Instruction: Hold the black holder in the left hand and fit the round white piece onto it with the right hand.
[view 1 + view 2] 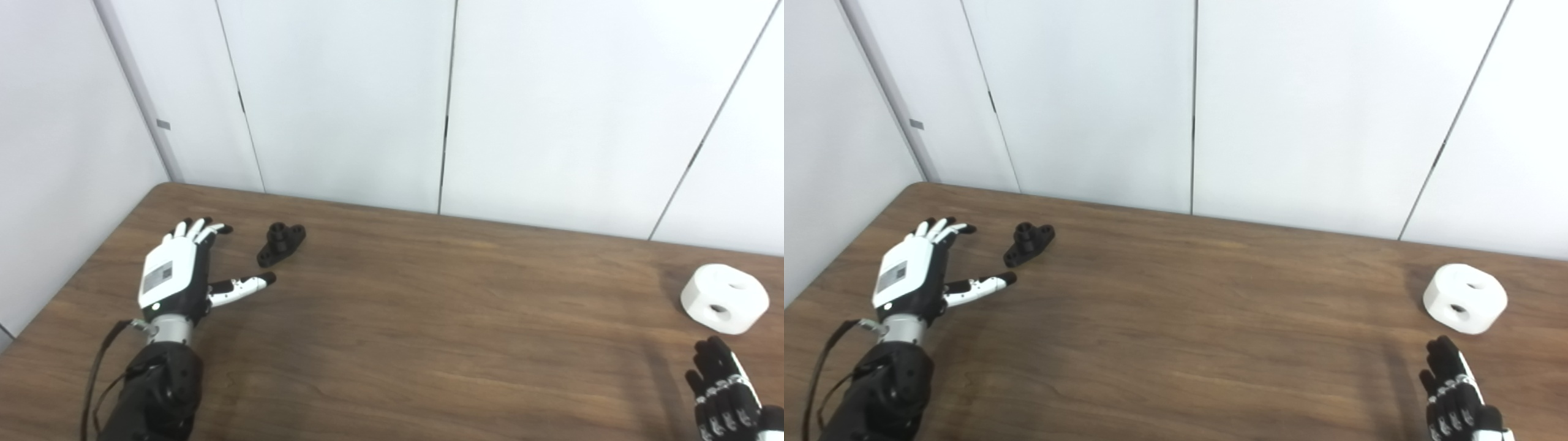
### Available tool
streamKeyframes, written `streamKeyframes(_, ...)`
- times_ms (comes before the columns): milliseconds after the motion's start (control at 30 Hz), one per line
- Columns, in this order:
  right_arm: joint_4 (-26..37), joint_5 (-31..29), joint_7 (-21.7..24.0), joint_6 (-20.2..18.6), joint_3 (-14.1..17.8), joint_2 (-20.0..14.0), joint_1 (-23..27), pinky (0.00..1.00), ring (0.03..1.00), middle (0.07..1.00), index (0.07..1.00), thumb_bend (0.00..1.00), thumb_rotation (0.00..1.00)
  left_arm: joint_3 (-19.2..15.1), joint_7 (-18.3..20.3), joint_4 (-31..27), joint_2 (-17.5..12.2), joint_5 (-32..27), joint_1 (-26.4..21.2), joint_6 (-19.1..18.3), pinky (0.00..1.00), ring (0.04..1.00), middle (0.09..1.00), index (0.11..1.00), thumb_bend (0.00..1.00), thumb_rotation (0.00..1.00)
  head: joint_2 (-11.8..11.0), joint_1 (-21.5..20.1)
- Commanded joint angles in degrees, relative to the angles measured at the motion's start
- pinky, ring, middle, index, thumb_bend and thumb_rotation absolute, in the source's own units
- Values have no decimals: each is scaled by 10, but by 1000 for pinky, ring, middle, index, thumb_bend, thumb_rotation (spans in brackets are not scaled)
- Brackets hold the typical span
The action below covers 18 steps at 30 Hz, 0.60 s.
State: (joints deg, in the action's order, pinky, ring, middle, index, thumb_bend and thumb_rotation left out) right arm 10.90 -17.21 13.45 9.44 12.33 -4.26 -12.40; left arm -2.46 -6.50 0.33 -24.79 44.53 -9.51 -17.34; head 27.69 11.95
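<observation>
Lowest in view, the right hand [1454, 398] reaches up from the bottom edge, fingers straight and spread, holding nothing. Just beyond its fingertips sits the round white piece [724, 298] on the brown table [429, 331]. Far across, the left hand [177, 272] rests open and empty, thumb out toward the black holder [280, 244] lying near it, untouched. Nothing lies between them; white wall panels [551, 104] stand behind.

Unreadable label on left hand [174, 275]

Black holder [281, 243] beside open left hand [177, 272]
</observation>
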Motion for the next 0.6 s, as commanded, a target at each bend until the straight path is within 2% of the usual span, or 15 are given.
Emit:
streamKeyframes(0, -33, -12, 9, 6, -10, 3, -77, 999, 994, 970, 998, 558, 1000, -1, -21, 4, -14, 14, -29, -5, 1000, 1000, 939, 800, 945, 574, 1, 0)
streamKeyframes(200, -39, -17, 10, 17, -9, 7, -75, 1000, 976, 957, 1000, 594, 1000, 7, -29, 49, -11, 8, -60, -3, 1000, 995, 922, 793, 934, 580, 1, 0)
streamKeyframes(333, -41, -37, 33, 21, -14, 0, -78, 1000, 989, 974, 1000, 518, 869, 14, -36, 69, -2, 3, -80, -5, 1000, 987, 906, 767, 905, 552, -1, -4)
streamKeyframes(500, -51, -45, 55, 22, -11, -5, -75, 1000, 1000, 1000, 1000, 472, 866, 14, -45, 99, 8, -13, -108, -10, 1000, 992, 914, 760, 893, 537, 1, -10)
streamKeyframes(567, -49, -44, 55, 16, -9, -4, -75, 1000, 1000, 1000, 1000, 464, 763, 7, -52, 113, 14, -31, -120, -6, 1000, 995, 922, 758, 887, 501, 2, -14)
